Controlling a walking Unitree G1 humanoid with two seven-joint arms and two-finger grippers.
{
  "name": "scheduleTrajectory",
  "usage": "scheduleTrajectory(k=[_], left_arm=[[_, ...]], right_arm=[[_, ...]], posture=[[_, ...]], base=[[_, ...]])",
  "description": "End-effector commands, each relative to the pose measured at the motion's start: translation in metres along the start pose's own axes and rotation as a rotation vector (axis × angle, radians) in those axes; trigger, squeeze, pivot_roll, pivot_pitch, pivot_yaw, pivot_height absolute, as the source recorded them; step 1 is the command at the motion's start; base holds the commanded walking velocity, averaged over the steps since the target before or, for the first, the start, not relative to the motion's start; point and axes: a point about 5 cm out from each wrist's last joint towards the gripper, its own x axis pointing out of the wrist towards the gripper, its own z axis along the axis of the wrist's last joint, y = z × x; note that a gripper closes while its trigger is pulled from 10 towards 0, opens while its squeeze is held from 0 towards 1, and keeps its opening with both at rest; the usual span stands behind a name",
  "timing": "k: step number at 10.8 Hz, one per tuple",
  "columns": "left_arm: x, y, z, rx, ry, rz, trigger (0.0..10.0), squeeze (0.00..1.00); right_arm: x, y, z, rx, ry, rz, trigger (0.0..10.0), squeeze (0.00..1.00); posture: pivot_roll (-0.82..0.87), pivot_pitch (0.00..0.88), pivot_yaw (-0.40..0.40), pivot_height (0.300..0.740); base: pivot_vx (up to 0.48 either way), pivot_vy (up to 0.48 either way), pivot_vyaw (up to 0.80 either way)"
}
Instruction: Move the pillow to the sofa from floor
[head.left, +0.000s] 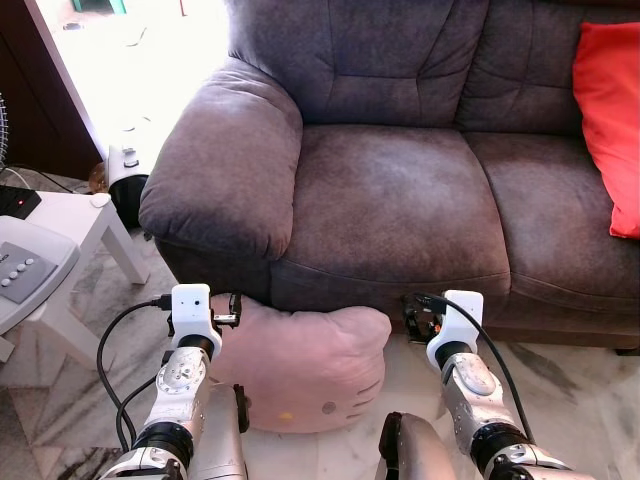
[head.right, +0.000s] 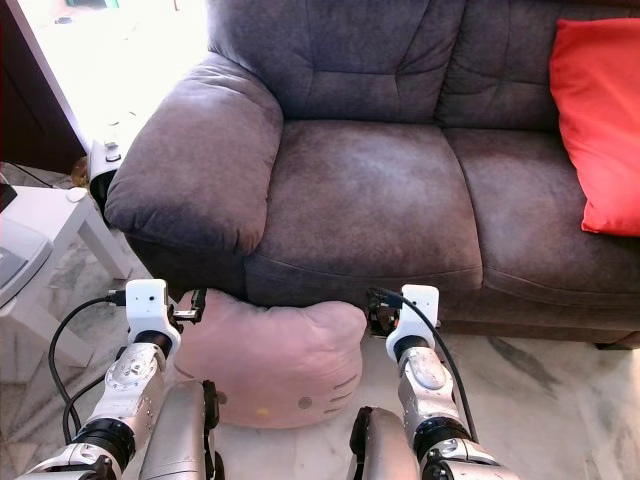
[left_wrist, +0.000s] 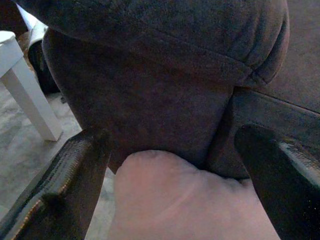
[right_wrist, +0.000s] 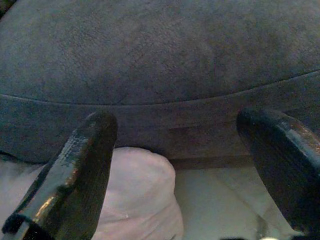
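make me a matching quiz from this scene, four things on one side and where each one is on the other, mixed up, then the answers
Things:
1. pink pillow
2. red cushion
3. white side table
4. left gripper

Places:
A. on the sofa seat at the robot's right
B. on the floor against the sofa front
C. on the floor beside the sofa's armrest
D. open, above one end of the pink pillow

Pairs: 1-B, 2-A, 3-C, 4-D

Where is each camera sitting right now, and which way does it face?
Head pair: looks down on sofa, pink pillow on floor; both arms show.
Left wrist: along left claw, open, at pillow top under armrest.
Right wrist: along right claw, open, at seat front, pillow's edge.
All views share pillow and sofa.
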Motion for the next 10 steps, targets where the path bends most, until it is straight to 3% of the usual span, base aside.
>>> scheduleTrajectory(k=[1, 5, 10], left_arm=[[-0.0007, 0.003, -0.0041, -0.009, 0.031, 0.005, 10.0, 0.0], [0.0, 0.0046, -0.004, -0.009, 0.037, 0.007, 10.0, 0.0], [0.0007, 0.0048, -0.0043, -0.006, 0.044, 0.004, 10.0, 0.0]], right_arm=[[-0.0027, -0.0013, -0.0072, 0.011, 0.032, -0.003, 10.0, 0.0], [-0.0031, 0.0008, -0.0087, 0.01, 0.037, 0.008, 10.0, 0.0], [-0.0042, 0.0016, -0.0114, 0.01, 0.048, 0.016, 10.0, 0.0]], posture=[[0.09, 0.136, -0.085, 0.562], [0.1, 0.137, -0.086, 0.517], [0.1, 0.133, -0.086, 0.513]], base=[[0.0, 0.0, 0.0], [0.0, 0.0, 0.0], [0.0, 0.0, 0.0]])
